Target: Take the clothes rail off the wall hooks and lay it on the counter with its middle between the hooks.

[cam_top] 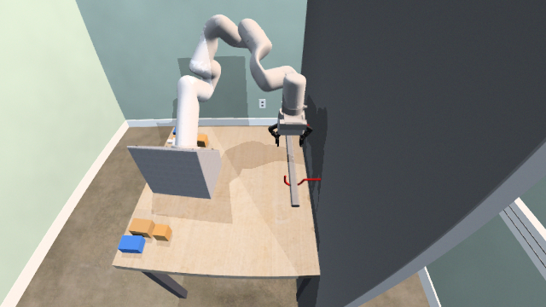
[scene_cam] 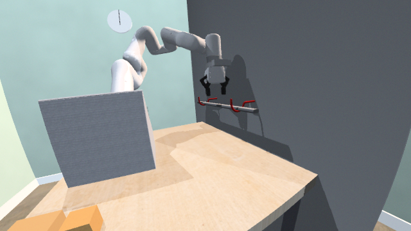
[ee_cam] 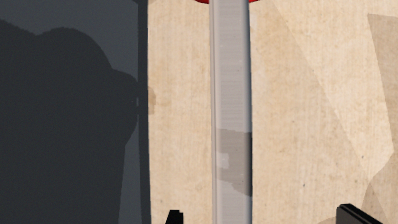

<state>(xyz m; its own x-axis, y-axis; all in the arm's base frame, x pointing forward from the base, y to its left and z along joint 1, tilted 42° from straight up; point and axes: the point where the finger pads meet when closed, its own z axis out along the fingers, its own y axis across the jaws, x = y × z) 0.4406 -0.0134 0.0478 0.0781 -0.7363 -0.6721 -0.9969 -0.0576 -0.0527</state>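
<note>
Pale wooden worktop point(cam_top: 256, 239): one.
White six-joint arm point(cam_top: 188, 111): one, with one black-fingered end effector point(cam_top: 290, 138).
Grey square-section clothes rail point(cam_top: 293, 179): one, along the wall-side edge of the worktop.
Red wire wall hooks: two in the exterior view, one point(scene_cam: 205, 102) near the rail's far end, one point(scene_cam: 239, 106) nearer its near end.
Dark grey wall panel point(cam_top: 405, 128): one.
Grey tilted slab point(cam_top: 175, 170): one.
Orange blocks: three, two point(cam_top: 142, 227) point(cam_top: 162, 232) at the near left corner, one point(cam_top: 202, 140) at the far edge by the arm's foot.
Blue blocks point(cam_top: 131, 244): two, one at the near left corner, one partly hidden at the far edge by the arm's foot.
</note>
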